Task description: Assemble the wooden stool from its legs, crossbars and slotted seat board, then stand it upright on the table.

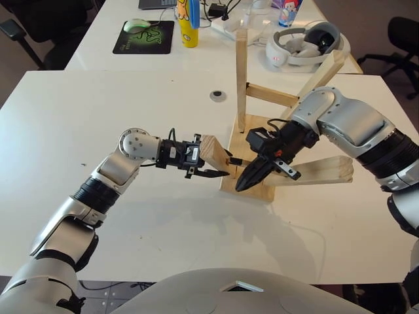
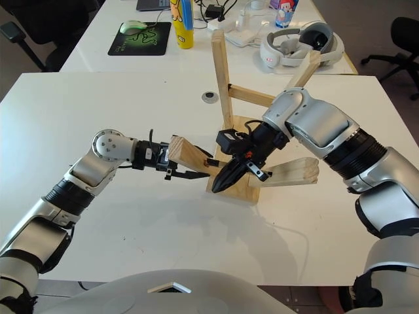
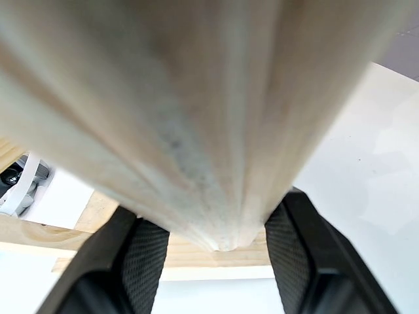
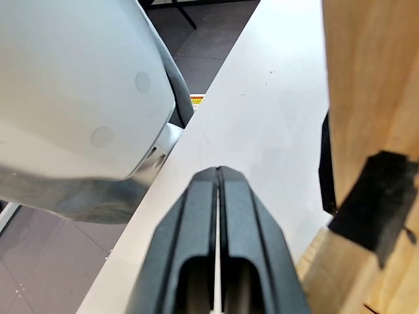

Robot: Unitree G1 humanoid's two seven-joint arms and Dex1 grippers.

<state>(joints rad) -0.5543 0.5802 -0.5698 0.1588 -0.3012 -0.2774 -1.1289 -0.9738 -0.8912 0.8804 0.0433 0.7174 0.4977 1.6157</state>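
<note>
Stool parts stand half joined near the middle of the white bench point(image 1: 98, 118). The slotted seat board point(image 1: 256, 191) lies flat, one leg point(image 1: 241, 78) rises straight from its far edge, a second leg point(image 1: 325, 70) leans to the right of it, and a crossbar point(image 1: 272, 96) links the two. Another leg point(image 1: 321, 171) stands up from the board's right side. The left claw point(image 1: 215, 173) grips a loose wooden piece point(image 1: 213, 150) between its two fingers point(image 3: 144, 261), holding it just at the board's left edge. The right claw point(image 1: 242, 185) points down over the board's near side, its fingers pressed together with nothing between them. A headset point(image 1: 304, 44) and a yellow bottle point(image 1: 188, 23) sit on a second bench behind.
</note>
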